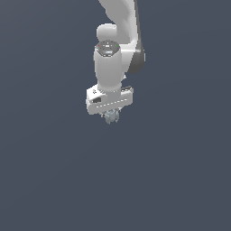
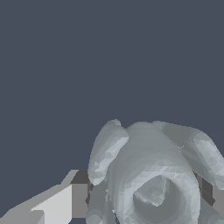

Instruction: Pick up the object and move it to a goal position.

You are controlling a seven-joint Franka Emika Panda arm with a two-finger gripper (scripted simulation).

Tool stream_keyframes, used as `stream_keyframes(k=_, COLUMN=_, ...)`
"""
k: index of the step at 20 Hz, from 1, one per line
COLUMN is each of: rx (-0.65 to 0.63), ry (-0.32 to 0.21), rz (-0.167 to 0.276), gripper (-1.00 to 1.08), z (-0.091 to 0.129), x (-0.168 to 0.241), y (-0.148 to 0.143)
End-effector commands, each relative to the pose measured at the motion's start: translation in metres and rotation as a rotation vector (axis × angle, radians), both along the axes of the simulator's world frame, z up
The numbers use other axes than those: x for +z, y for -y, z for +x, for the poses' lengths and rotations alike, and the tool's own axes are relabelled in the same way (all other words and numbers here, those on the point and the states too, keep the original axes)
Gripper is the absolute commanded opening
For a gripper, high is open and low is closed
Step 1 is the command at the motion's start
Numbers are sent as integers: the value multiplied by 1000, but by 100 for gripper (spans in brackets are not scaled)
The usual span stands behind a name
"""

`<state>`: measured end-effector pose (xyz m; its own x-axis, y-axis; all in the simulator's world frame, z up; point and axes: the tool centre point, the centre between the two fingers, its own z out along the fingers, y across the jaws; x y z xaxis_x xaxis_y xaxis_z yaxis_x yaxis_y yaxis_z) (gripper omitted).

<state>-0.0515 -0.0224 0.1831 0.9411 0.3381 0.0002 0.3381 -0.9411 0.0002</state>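
The object (image 1: 110,117) is a tiny pale grey-blue lumpy item that shows just below the white gripper (image 1: 110,116) in the exterior view. The gripper points downward and is shut on it. In the wrist view the object (image 2: 153,175) fills much of the picture: a rounded ring-like body with protruding knobs. It sits between the two fingers; one finger (image 2: 74,199) shows on one side and the other finger (image 2: 214,192) at the picture's edge. The gripper and object appear lifted, with only plain surface around them.
A plain dark grey-blue ground (image 1: 54,171) fills both views. The white arm (image 1: 118,27) rises from the gripper toward the top of the exterior view. No other objects or goal marker show.
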Motion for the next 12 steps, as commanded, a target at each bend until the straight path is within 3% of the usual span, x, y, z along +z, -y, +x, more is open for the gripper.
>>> stream_keyframes(k=1, rx=0, ry=0, rz=1, gripper=-100, z=-9, x=25, y=9)
stream_keyframes(k=12, rx=1, ry=0, rz=3, gripper=-100, z=-47, x=143, y=52)
